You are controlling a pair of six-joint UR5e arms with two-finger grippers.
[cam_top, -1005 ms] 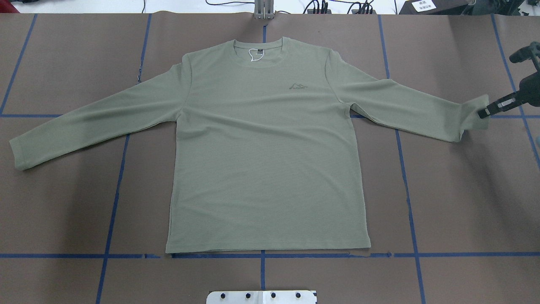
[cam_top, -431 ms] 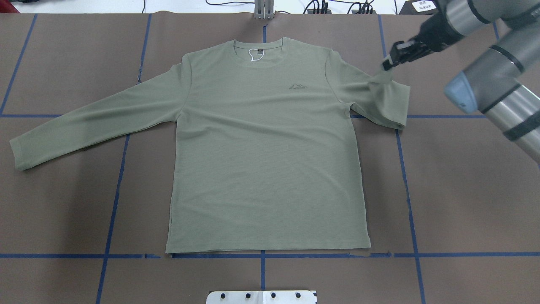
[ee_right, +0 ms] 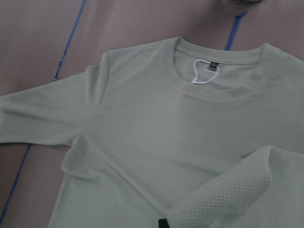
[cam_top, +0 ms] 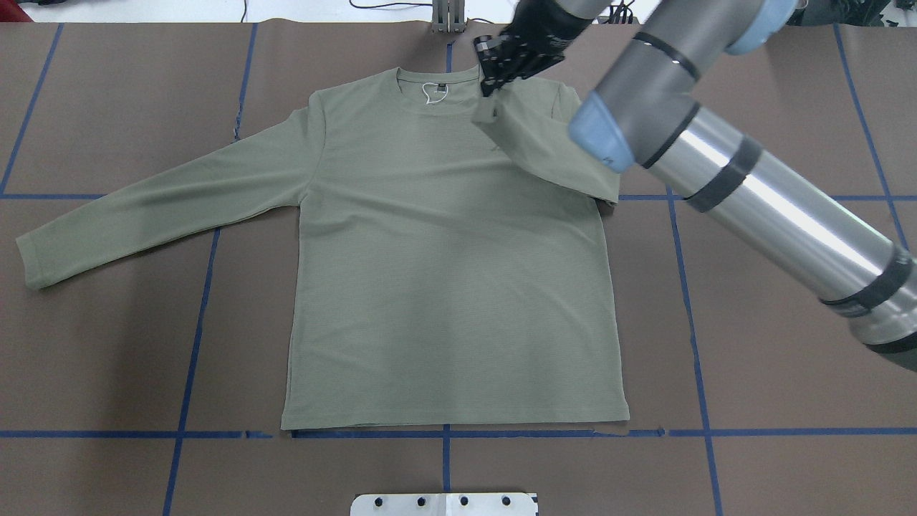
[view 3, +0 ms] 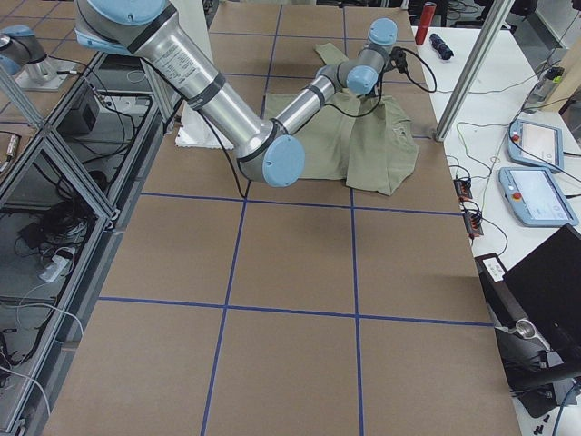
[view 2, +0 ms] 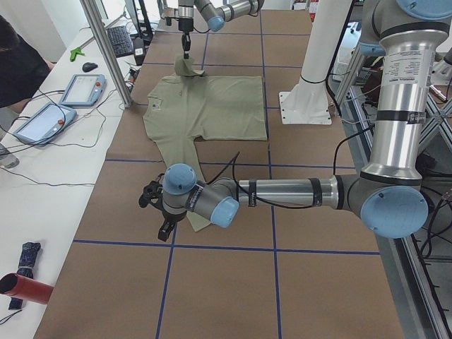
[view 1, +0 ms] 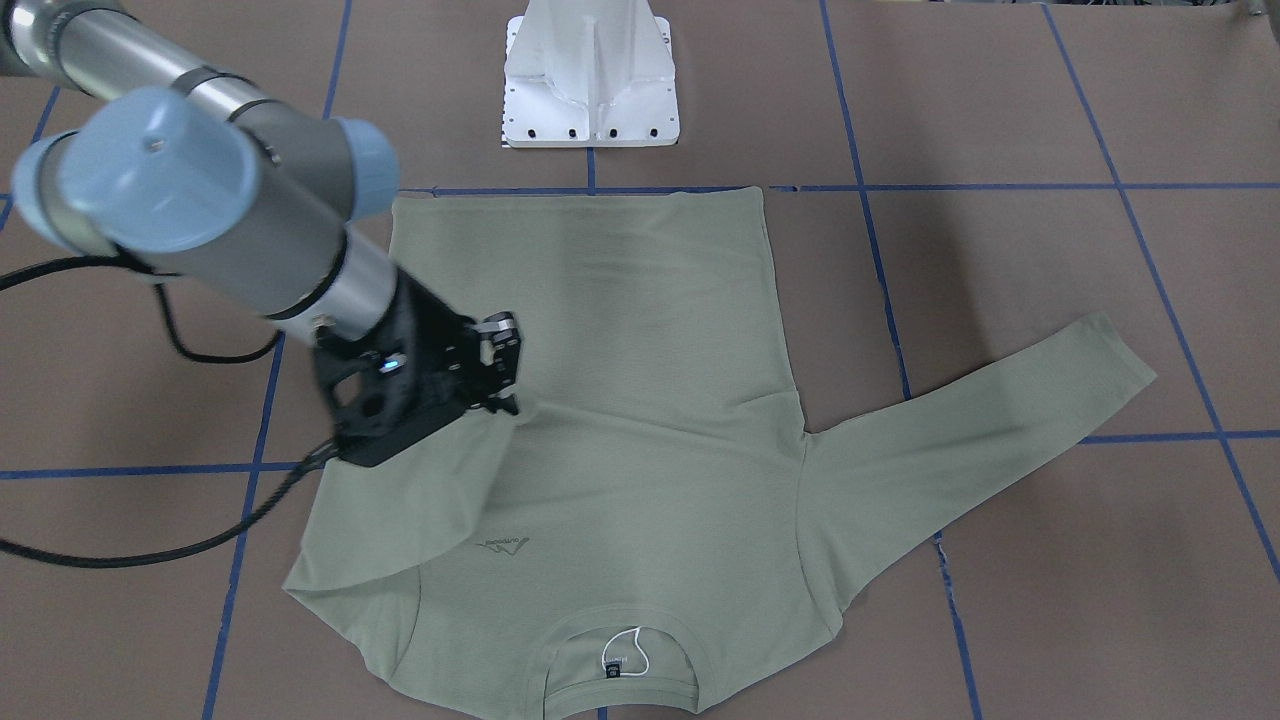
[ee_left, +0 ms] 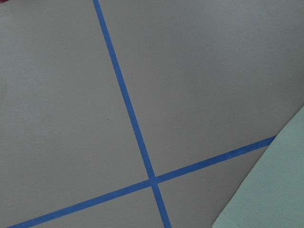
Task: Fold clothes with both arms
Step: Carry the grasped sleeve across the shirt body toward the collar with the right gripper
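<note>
Pinching one sleeve (cam_top: 544, 147) of the sage-green shirt (cam_top: 444, 287) by its cuff, the right jaws hold it lifted beside the neckline, the sleeve trailing back from them across the chest. Beneath, the shirt lies flat on the counter (cam_top: 107, 358). The left jaws sit near the other cuff, wide or narrow I cannot tell
</note>
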